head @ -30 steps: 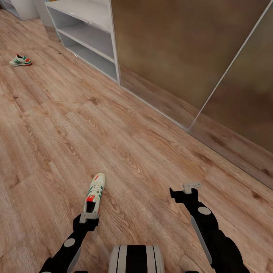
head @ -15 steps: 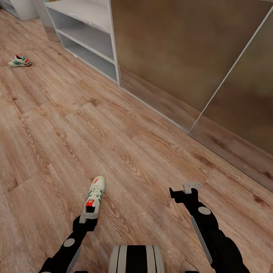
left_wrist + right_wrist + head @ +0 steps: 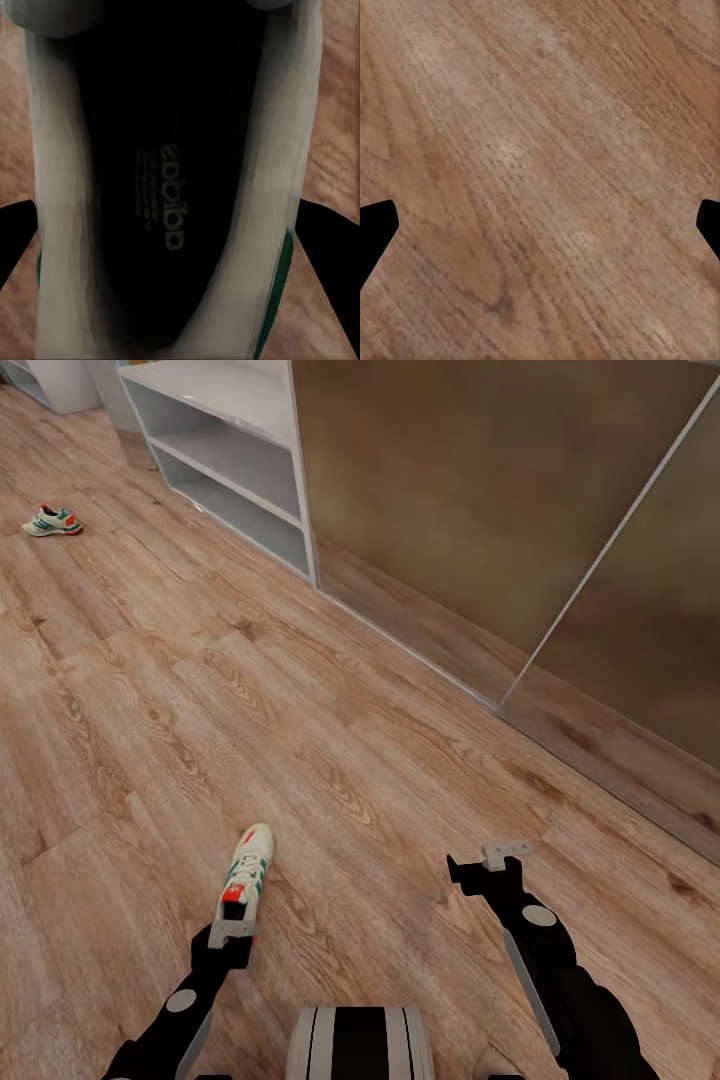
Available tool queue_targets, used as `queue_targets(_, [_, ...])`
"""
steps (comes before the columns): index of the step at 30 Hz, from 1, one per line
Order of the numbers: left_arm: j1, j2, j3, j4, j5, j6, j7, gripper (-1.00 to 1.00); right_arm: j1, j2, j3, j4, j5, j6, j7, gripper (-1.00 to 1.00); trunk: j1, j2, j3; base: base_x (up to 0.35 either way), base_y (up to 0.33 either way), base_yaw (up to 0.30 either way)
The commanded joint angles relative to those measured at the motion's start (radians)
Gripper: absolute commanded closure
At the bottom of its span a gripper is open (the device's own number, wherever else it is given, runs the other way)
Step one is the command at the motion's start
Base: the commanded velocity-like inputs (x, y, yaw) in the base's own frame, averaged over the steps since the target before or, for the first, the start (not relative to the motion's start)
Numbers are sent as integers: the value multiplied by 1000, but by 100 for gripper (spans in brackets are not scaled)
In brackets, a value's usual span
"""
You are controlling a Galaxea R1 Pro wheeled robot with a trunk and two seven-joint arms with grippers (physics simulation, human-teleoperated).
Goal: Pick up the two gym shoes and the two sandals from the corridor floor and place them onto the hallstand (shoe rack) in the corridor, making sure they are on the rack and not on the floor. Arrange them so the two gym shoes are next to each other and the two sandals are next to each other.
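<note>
Item 1, near gym shoe (image 3: 248,865): cream-white sneaker with green side stripes and a red-orange heel, lying on the corridor floor (image 3: 330,760) directly ahead of the robot's left arm, toe pointing away from the robot. In the left wrist view the shoe's dark insole with printed lettering (image 3: 169,199) is seen from straight above, with the white collar walls at either side and a green stripe at one edge.

Item 2, left pincer (image 3: 232,932): positioned over the heel end of the near gym shoe; its two dark fingertips (image 3: 330,240) sit spread to either side of the shoe's opening, outside the collar, pressed against it. State: closed on the shoe.

Item 3, far gym shoe (image 3: 52,521): same colouring, lying on its sole on the floor well apart from the first, out in front of the white unit.

Item 4, right pincer (image 3: 488,860): held above bare plank floor (image 3: 540,172), well apart from both shoes; fingertips at the far edges of the right wrist view. State: wide, holding nothing.

Item 5, white open shelving (image 3: 235,470): pale tiers standing against the wall, beside brown sliding panels (image 3: 470,510) with a pale frame line
</note>
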Motion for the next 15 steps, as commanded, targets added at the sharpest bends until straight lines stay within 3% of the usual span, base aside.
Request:
queue_targets(1, [0, -1, 5, -4, -12, -9, -2, 100, 0, -1, 2, -1, 5, 6, -1, -100, 0, 0, -1, 0, 0, 0])
queue_targets(4, [1, 0, 5, -15, -12, -13, -1, 100, 0, -1, 2, -1, 5, 6, -1, -100, 0, 0, -1, 0, 0, 0])
queue_targets(15, [1, 3, 1, -23, -13, -15, -3, 100, 0, -3, 2, 1, 8, 6, -3, -100, -5, 2, 42, 0, 0, 0])
